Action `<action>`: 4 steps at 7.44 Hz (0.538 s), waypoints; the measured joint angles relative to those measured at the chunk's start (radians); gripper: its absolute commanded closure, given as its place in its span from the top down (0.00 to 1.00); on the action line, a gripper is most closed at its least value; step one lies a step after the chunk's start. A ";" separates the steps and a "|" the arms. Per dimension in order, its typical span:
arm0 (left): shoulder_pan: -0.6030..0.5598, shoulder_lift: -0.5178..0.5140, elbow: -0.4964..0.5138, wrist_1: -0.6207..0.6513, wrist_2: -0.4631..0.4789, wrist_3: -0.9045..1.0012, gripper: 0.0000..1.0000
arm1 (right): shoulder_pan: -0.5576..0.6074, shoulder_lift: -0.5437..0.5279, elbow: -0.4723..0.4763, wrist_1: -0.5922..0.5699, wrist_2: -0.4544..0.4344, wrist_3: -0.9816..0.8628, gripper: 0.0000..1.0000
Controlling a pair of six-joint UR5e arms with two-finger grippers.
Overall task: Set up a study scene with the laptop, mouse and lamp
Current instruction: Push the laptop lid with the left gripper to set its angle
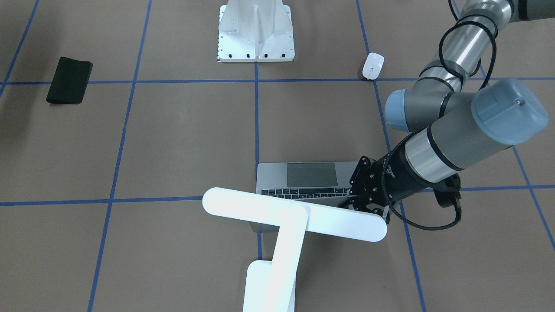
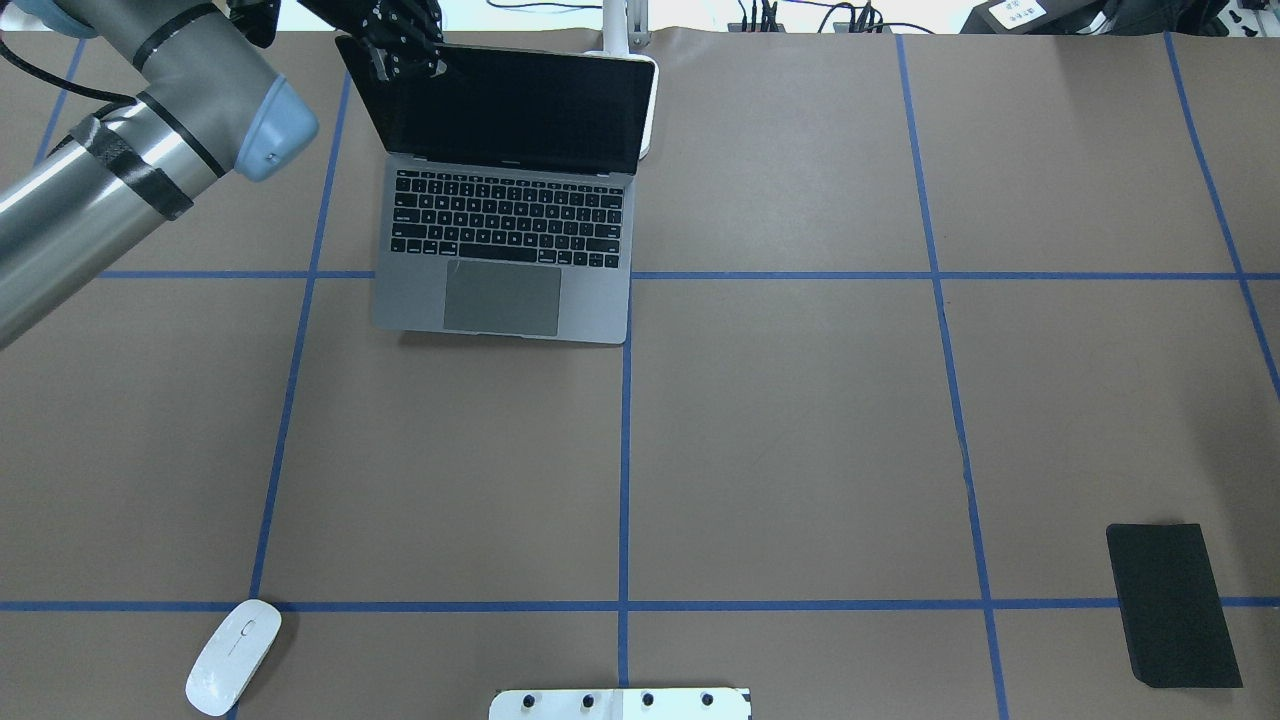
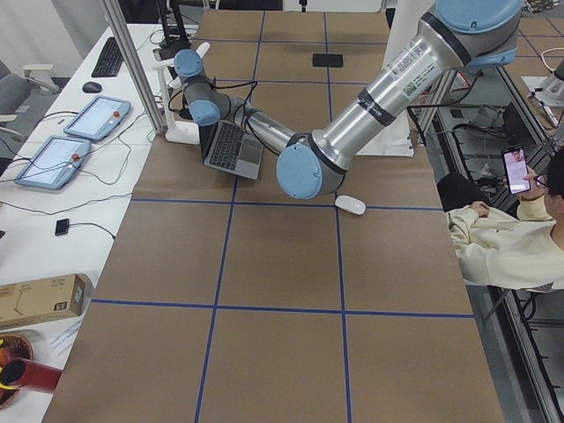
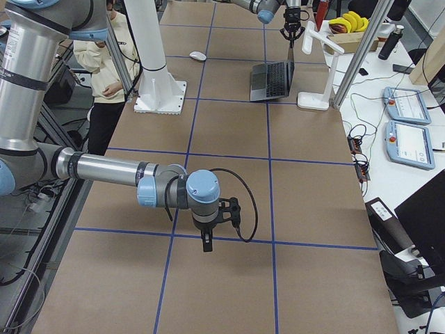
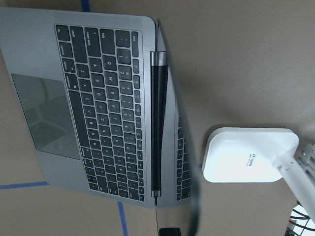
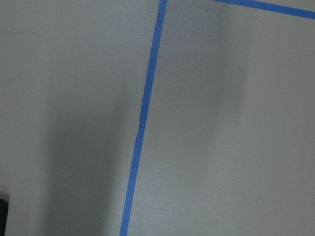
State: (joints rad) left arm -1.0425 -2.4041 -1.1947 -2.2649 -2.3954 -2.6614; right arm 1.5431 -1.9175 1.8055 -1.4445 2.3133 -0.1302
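Observation:
The laptop (image 2: 500, 220) stands open at the far left of the table, dark screen up; it also shows in the front view (image 1: 312, 175) and the left wrist view (image 5: 98, 98). My left gripper (image 2: 405, 55) is at the lid's top left corner and looks shut on the lid edge; one finger (image 5: 170, 231) shows beside the screen. The lamp (image 1: 295, 214) stands just behind the laptop, its base (image 5: 248, 155) on the table. The mouse (image 2: 233, 657) lies alone near the front left. My right gripper (image 4: 207, 243) hovers low over bare table; it is wide open.
A flat black pad (image 2: 1172, 605) lies at the front right. The white ribbed pedestal (image 1: 256, 32) stands at the robot's base. A seated person (image 3: 502, 238) is beside the table. Blue tape lines (image 6: 142, 118) cross the brown table.

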 measured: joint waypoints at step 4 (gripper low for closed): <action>0.072 -0.022 0.070 -0.161 0.124 -0.018 0.00 | -0.001 0.004 -0.014 0.001 0.000 -0.006 1.00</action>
State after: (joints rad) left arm -0.9710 -2.4262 -1.1244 -2.4255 -2.2719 -2.6795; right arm 1.5425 -1.9137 1.7912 -1.4436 2.3133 -0.1358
